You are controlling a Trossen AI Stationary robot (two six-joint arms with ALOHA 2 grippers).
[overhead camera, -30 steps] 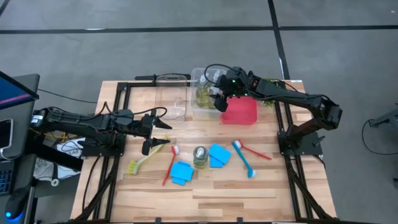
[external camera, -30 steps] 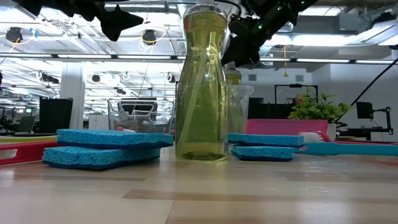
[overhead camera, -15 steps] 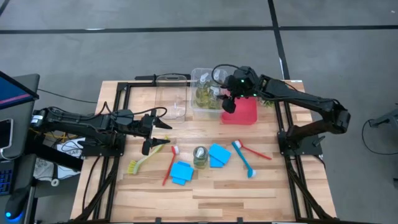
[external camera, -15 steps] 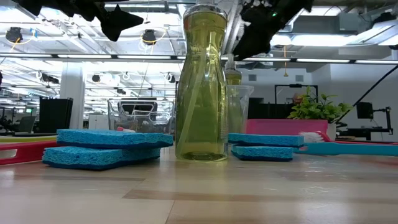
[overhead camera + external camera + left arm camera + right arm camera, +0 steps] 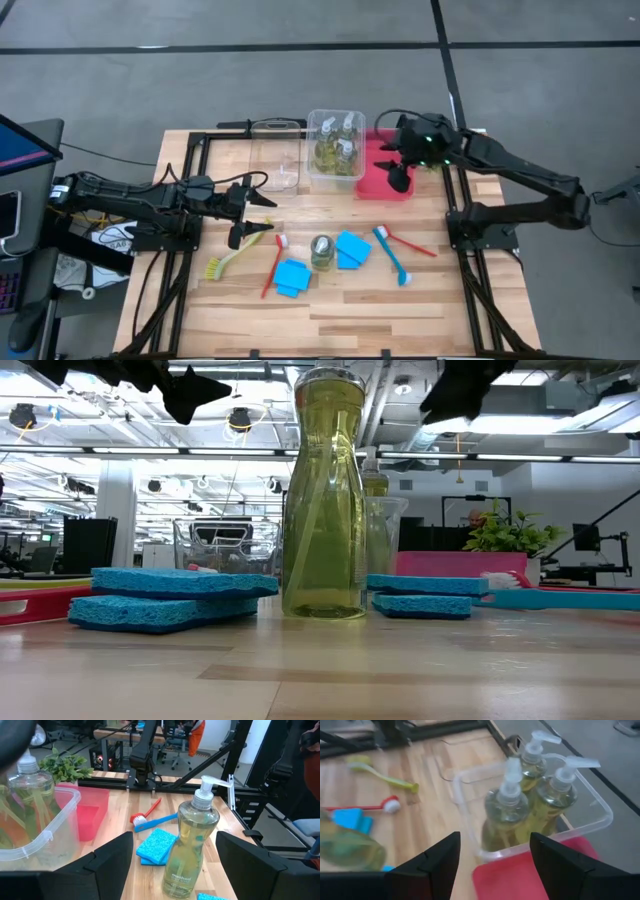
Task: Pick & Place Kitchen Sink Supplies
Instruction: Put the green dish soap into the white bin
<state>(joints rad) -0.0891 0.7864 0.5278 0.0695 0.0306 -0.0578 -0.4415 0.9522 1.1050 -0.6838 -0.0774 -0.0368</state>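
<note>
Hanging over the red bin point(image 5: 382, 176), the right gripper point(image 5: 397, 172) is holding its fingers wide apart with nothing between them. Three bottles point(image 5: 336, 150) are standing in the clear bin point(image 5: 313, 175) just beside it. A fourth bottle point(image 5: 322, 250) is standing in the middle of the table point(image 5: 430, 300), between blue sponges point(image 5: 291, 277). The left gripper point(image 5: 252, 225) is waiting above the yellow-green brush point(image 5: 228, 261), fingers apart and holding nothing too.

I see a bottle point(image 5: 324, 500) standing upright near the camera. Blue sponges point(image 5: 175, 598) lie on both sides of it; a plant point(image 5: 505, 532) stands far right.
</note>
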